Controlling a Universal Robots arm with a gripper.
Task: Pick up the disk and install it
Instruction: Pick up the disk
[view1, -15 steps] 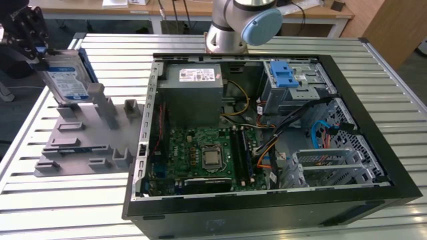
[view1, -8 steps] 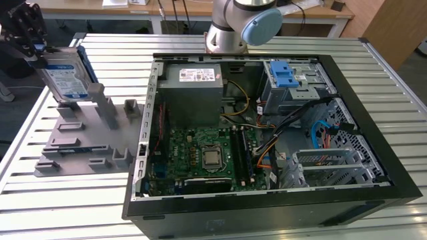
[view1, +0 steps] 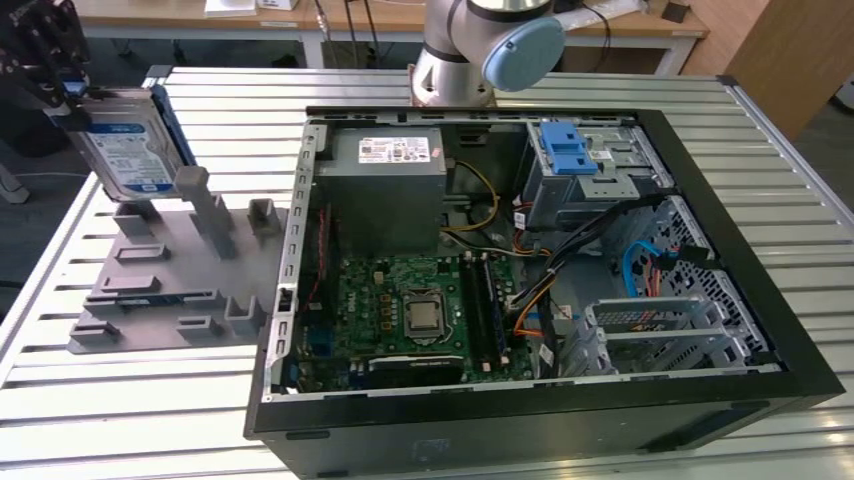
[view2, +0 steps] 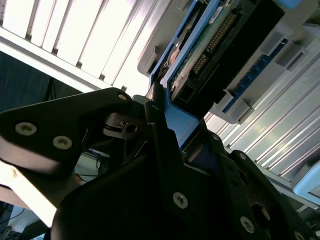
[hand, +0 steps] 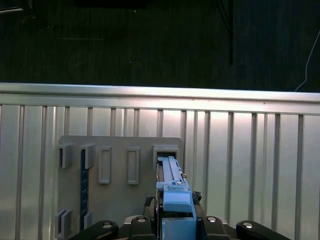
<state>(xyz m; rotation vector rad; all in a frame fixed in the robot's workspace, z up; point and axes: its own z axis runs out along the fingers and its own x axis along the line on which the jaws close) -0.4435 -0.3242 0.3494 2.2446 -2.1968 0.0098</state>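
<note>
Silver, blue-framed flat rectangular disk (view1: 127, 150) hangs upright at the exterior view's far left. It is clenched at its top edge by the black tool (view1: 70, 92), which is largely cut off by the frame. Whether its lower edge clears the grey slotted plastic rack (view1: 160, 290) cannot be told. Ribbed metal surface (view1: 147, 410) lies bare before the rack; the open black computer case (view1: 534, 425) sits just beside it.
</note>
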